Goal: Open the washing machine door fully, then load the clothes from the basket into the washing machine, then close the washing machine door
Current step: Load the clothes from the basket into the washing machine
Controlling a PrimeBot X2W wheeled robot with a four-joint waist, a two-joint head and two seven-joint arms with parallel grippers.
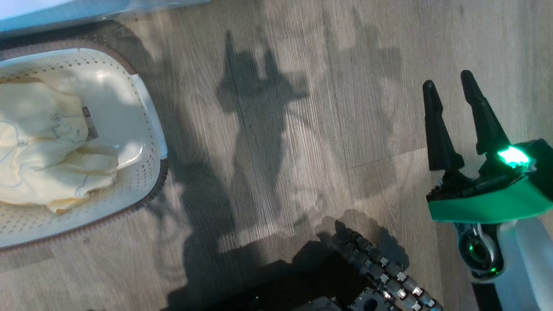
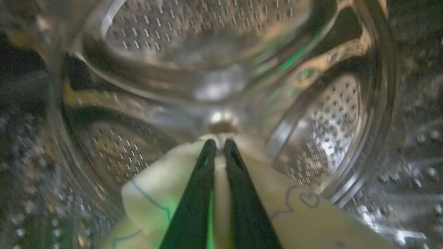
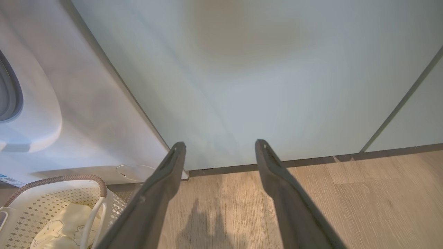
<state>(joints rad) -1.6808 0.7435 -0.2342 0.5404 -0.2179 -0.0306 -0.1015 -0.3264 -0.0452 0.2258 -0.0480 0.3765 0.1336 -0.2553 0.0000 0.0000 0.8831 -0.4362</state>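
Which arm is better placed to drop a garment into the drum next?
Left. The left gripper is shut on a pale yellow garment already inside the steel drum. The right gripper is open and empty over the floor, apart from the basket.

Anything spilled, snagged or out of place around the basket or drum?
Nothing stands out. The basket sits upright on the floor, clothes inside it, none spilled. The left gripper, jaws shut on a yellow garment, is inside the drum.

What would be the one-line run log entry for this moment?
step: loading | left gripper: shut on pale yellow garment, in washing machine drum | right gripper: open, empty | basket: clothes inside
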